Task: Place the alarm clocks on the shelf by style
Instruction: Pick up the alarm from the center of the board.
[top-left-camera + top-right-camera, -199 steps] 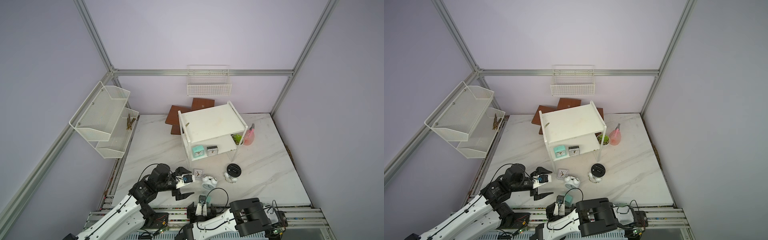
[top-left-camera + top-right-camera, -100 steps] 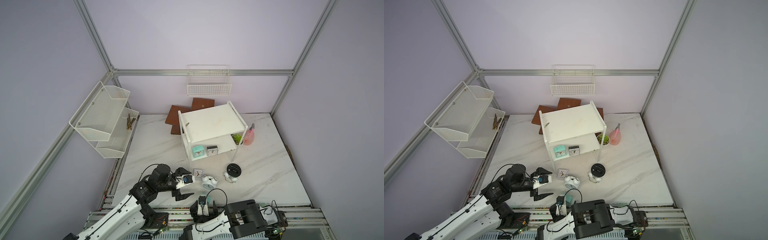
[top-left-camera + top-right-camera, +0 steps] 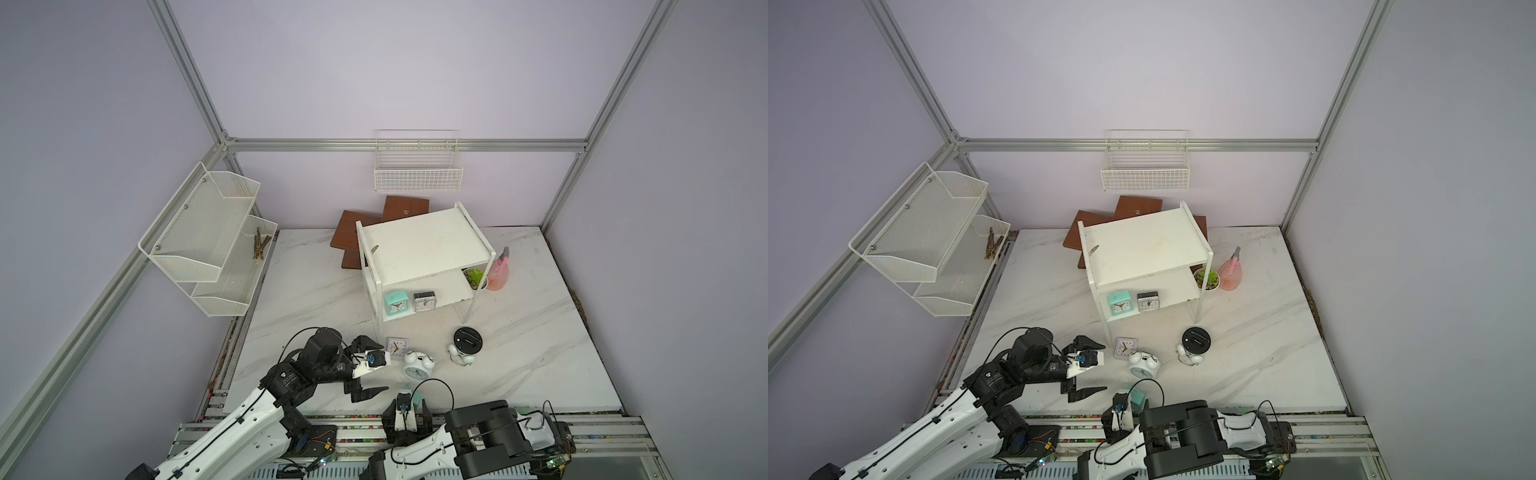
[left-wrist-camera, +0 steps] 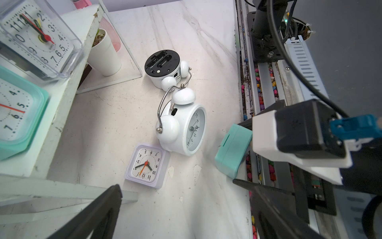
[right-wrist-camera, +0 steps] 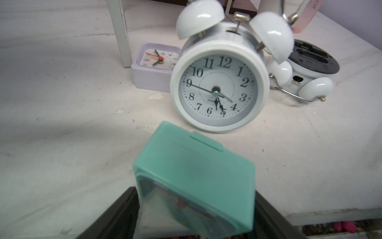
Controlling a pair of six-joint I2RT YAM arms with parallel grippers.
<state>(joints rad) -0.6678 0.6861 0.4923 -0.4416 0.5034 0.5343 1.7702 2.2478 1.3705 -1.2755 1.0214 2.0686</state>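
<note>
Right pincer (image 5: pixel 196 209) narrowed, flanking mint clock (image 5: pixel 194 169)

Overhead stereo pair, close wrist views

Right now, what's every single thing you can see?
table: 1, white marble
shelf: 1, white, mid table
bell clocks: 2, white, table; one face down
mint clocks: 2, mint; lower board, table's front edge
pale clocks: 2, whitish; lower board, table by shelf
plant: 1, green, beside shelf
spray bottle: 1, pink, by plant
boards: several, brown, behind shelf
rack: 1, white, left wall
basket: 1, white, back wall
left claw: 1, black, open, above table
right claw: 1, black, around front mint clock
</note>
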